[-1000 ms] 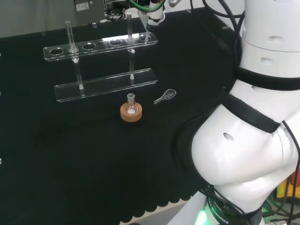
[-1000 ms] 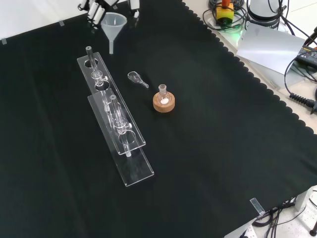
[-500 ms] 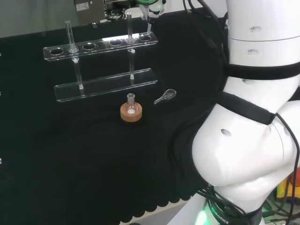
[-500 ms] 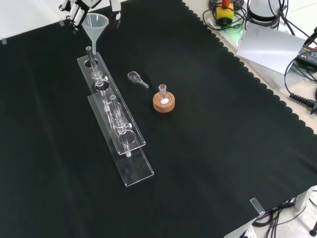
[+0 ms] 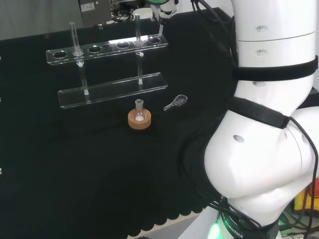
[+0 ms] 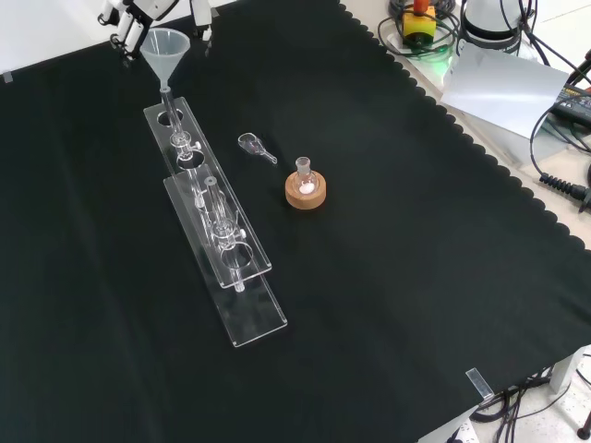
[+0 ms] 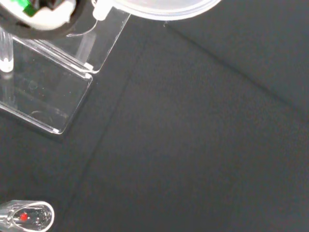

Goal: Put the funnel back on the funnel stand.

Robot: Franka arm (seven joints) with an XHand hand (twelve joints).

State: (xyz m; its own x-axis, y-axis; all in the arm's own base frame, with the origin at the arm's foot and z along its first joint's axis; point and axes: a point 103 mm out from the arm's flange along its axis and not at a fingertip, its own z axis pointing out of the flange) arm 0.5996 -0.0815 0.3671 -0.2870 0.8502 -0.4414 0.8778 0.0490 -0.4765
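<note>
The clear plastic funnel [image 6: 164, 48] is held in the hand's [image 6: 125, 13] curled fingers [image 6: 199, 20], its stem over the clear acrylic funnel stand's [image 6: 214, 226] end hole; a small glass scoop [image 6: 255, 146] and a cork-ringed flask [image 6: 305, 187] stand beside.

The funnel stand [image 5: 107, 67], two clear shelves on thin posts, spans the cloth's [image 5: 75, 179] upper part toward ten o'clock; the funnel's [image 5: 160, 27] stem hangs at twelve o'clock just above the upper shelf's right end; a small flask [image 5: 139, 112] in a cork ring [image 5: 139, 122] stands near the centre; a clear scoop [image 5: 176, 102] lies at its two o'clock; the arm's [image 5: 269, 129] white links tower at three o'clock.
</note>
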